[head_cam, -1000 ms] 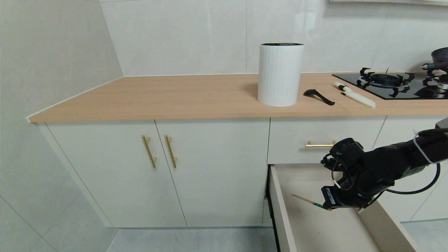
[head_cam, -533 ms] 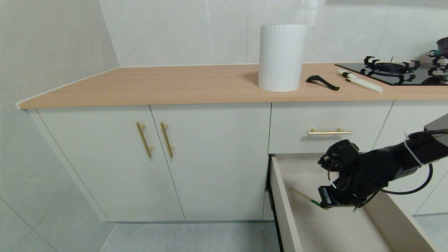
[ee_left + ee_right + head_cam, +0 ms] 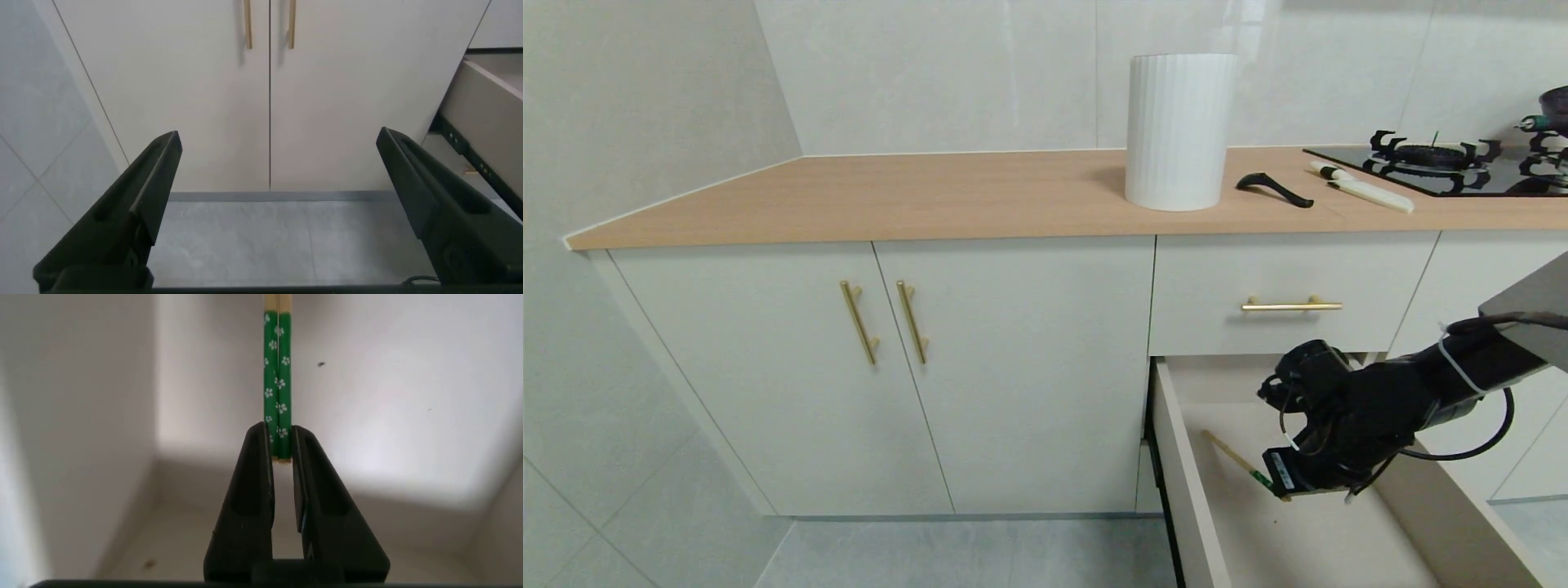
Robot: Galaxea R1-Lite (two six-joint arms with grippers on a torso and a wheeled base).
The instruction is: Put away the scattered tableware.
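My right gripper (image 3: 1276, 483) hangs inside the open lower drawer (image 3: 1176, 457), shut on a pair of wooden chopsticks (image 3: 1230, 456). In the right wrist view the gripper (image 3: 279, 438) clamps the green flower-patterned end of the chopsticks (image 3: 276, 367), which point away over the pale drawer floor. On the counter lie a black spoon (image 3: 1270, 187) and a white knife (image 3: 1362, 190), next to a tall white ribbed holder (image 3: 1178, 131). My left gripper (image 3: 278, 145) is wide open and holds nothing, low in front of the cabinet doors.
A closed drawer with a gold handle (image 3: 1290, 306) sits just above the open one. Double cabinet doors (image 3: 882, 367) are to its left. A gas hob (image 3: 1445, 167) is at the counter's right end. The drawer's left wall (image 3: 1186, 506) juts out over the tiled floor.
The head camera has tilted, shifting the whole picture. My right gripper, still holding the chopsticks, has sunk slightly lower in the drawer.
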